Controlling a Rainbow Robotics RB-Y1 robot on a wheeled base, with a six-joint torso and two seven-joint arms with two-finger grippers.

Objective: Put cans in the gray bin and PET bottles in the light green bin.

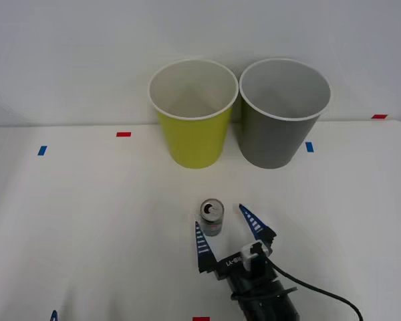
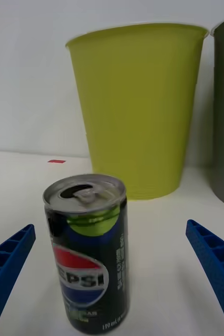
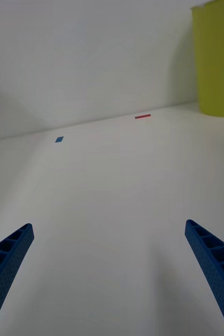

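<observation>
The right hand [image 1: 224,232] is spread around the upright Pepsi can [image 1: 212,217] near the counter's [image 1: 87,221] middle, not touching; the light green bin [image 1: 193,114] and gray bin [image 1: 283,114] stand at the back edge. Left hand [image 3: 112,273] spread, empty.

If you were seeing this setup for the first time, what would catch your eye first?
The two big bins at the table's far side: the light green bin on the left, the gray bin beside it. Nearer, a small upright can stands between the open blue fingers of the right tool.
</observation>
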